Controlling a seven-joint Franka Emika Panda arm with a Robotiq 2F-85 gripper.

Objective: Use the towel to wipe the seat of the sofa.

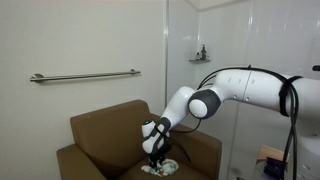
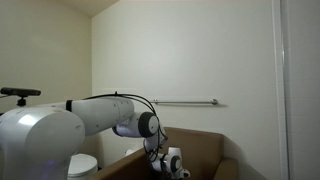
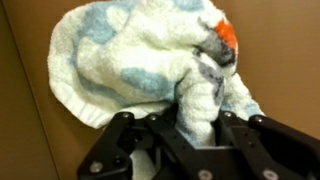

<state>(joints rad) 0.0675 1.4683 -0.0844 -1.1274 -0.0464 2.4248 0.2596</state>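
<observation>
On the brown fabric sofa [image 1: 100, 135] below the white wall [image 1: 90, 40], our jaws pinch a fold of the white-and-blue terry towel [image 3: 130, 60] lying on the seat [image 3: 25, 100], so we should press down lightly and sweep broadly.

A metal grab bar [image 1: 85, 76] is mounted horizontally; right of it and slightly higher, a corner shelf [image 1: 195, 60] carries small bottles [image 1: 202, 51].

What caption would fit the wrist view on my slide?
End effector pinching a fold of the towel, white with blue patches, on the brown sofa.
</observation>
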